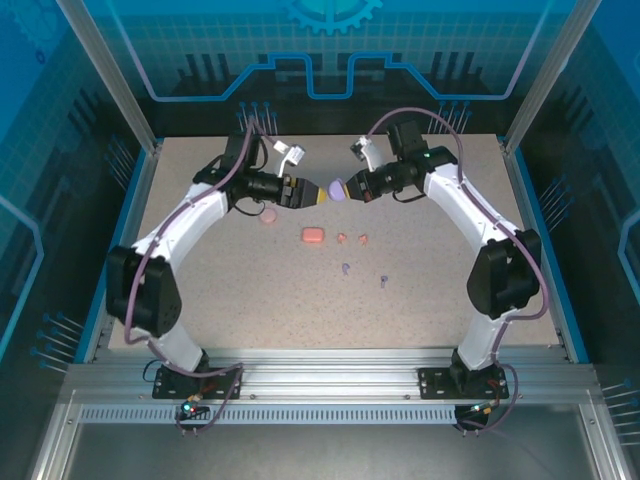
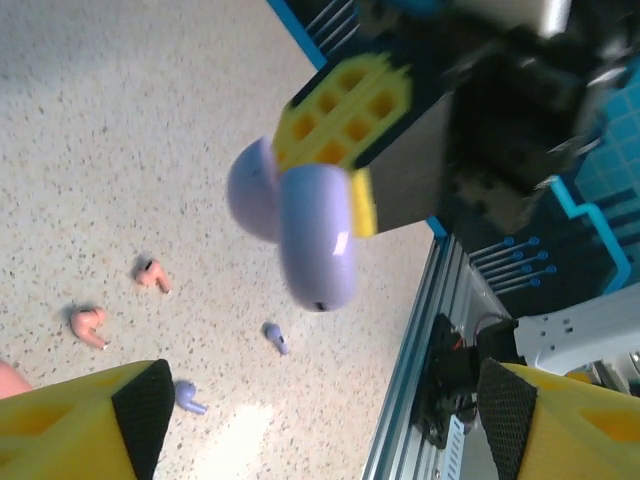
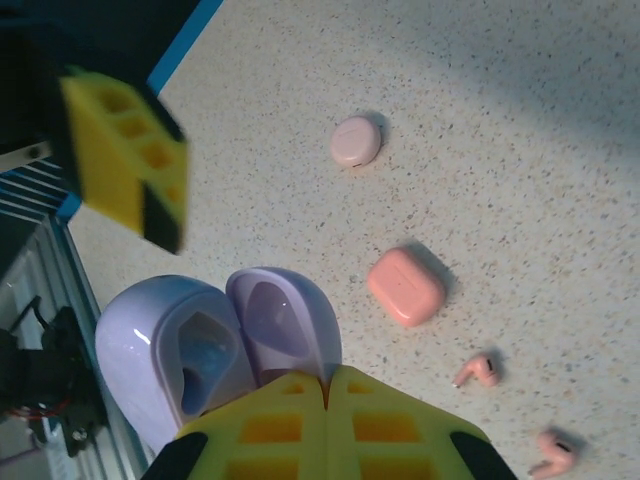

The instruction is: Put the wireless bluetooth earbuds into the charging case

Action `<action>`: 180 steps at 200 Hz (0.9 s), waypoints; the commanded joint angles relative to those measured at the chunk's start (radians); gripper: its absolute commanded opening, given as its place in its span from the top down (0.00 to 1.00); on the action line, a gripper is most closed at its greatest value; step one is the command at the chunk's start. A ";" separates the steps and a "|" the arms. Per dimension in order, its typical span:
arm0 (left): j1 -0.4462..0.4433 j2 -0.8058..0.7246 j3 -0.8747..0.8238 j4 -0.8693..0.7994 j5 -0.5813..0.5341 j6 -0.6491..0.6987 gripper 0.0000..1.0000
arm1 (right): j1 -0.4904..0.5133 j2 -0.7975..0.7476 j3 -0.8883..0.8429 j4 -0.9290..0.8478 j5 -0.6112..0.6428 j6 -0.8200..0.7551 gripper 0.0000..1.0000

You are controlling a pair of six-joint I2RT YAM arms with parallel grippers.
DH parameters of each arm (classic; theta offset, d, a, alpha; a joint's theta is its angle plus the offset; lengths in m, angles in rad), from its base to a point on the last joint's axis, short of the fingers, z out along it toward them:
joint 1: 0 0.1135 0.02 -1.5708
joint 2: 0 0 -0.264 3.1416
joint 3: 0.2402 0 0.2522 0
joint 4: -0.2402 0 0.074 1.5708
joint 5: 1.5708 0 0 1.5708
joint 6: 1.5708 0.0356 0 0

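On the left, the left gripper [image 1: 312, 194] hung above the table [image 1: 200, 300] with its jaws wide apart and nothing between them, pointing at the right arm. Below it lay the closed pale pink case [image 1: 267, 215], and a little to the right the closed coral case [image 1: 313, 235]. Next came the purple case [image 2: 318, 240], lifted off the table with its lid swung open, so both halves and the hollow sockets showed in the right wrist view. The right gripper [image 3: 327, 398] was clenched on it near the hinge. On the table below lay the coral buds [image 2: 152, 273] and, just in front of them, the purple buds [image 2: 275, 337], all loose and well apart from any case. The step in hand looked like passing the open purple case from the right gripper to the left. To do it well, the right arm should probably hold the case steady until the left gripper has closed on it, then let go. The left claw should move across and close on the purple case. Later, a purple bud should lead stem-first into the matching socket, since a bud that small could easily roll or flick away.
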 commanded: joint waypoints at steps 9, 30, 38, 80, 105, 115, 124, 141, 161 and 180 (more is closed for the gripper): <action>0.001 0.125 0.166 -0.356 0.097 0.220 0.26 | -0.004 0.045 0.070 -0.157 0.032 -0.165 1.00; 0.001 0.196 0.270 -0.450 0.118 0.265 0.32 | 0.001 0.058 0.071 -0.164 0.048 -0.180 1.00; 0.000 0.216 0.301 -0.479 0.123 0.280 0.32 | 0.004 0.059 0.067 -0.162 0.047 -0.182 1.00; -0.007 0.300 0.411 -0.577 0.168 0.321 0.37 | 0.038 0.070 0.072 -0.151 0.058 -0.185 1.00; -0.025 0.327 0.428 -0.599 0.167 0.335 0.39 | 0.059 0.088 0.098 -0.159 0.059 -0.187 1.00; -0.032 0.333 0.433 -0.605 0.167 0.341 0.41 | 0.066 0.094 0.104 -0.158 0.062 -0.185 1.00; -0.037 0.340 0.436 -0.606 0.168 0.343 0.43 | 0.072 0.099 0.110 -0.159 0.065 -0.184 1.00; -0.041 0.353 0.450 -0.622 0.170 0.352 0.48 | 0.079 0.105 0.115 -0.159 0.064 -0.184 1.00; -0.042 0.363 0.463 -0.638 0.175 0.363 0.52 | 0.082 0.109 0.116 -0.159 0.069 -0.184 1.00; -0.041 0.370 0.473 -0.647 0.176 0.370 0.55 | 0.082 0.108 0.115 -0.158 0.070 -0.182 1.00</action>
